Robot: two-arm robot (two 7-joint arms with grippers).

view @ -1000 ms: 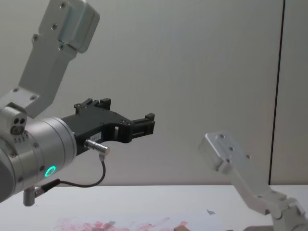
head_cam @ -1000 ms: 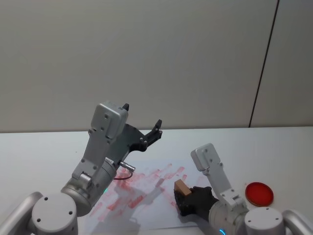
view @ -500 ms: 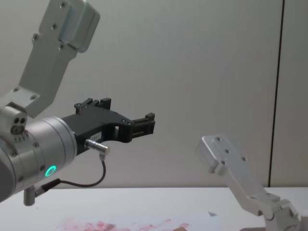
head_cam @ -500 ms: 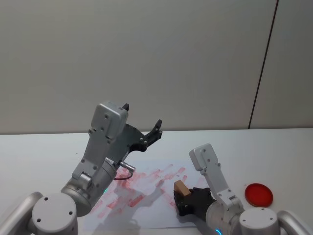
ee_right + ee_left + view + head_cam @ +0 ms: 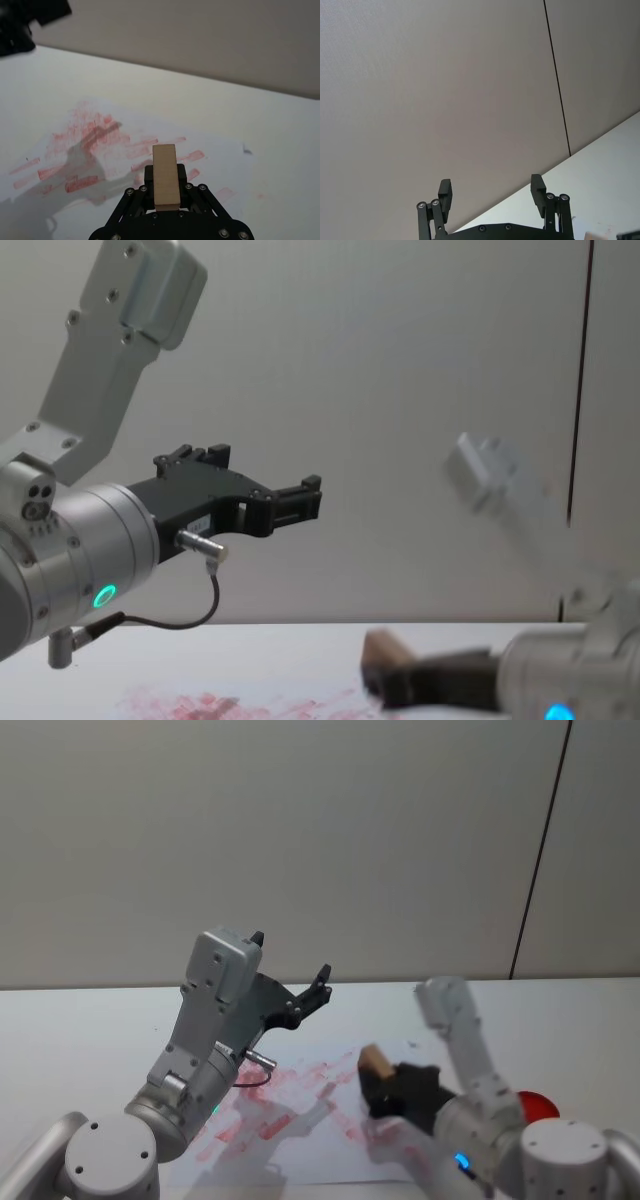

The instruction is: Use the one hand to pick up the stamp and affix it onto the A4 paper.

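Note:
My right gripper (image 5: pixel 386 1086) is shut on the stamp (image 5: pixel 375 1061), a light tan wooden block that sticks out beyond its dark fingers. The stamp (image 5: pixel 165 175) hangs above the A4 paper (image 5: pixel 100 145), over the right part of its red and pink smudges. From the chest, the stamp (image 5: pixel 384 649) shows just above the table, with the paper (image 5: pixel 200 704) to its left. My left gripper (image 5: pixel 291 954) is held high above the paper's far left part, its fingers (image 5: pixel 536 186) spread open with nothing between them.
A red round disc (image 5: pixel 533 1104) lies on the white table (image 5: pixel 80 1020) to the right of the paper, partly behind my right arm. A grey wall stands behind the table. The raised left arm throws a shadow on the paper.
My right gripper has lifted the stamp up off the paper and a little farther away; its arm has swung upward. The left arm has not moved.

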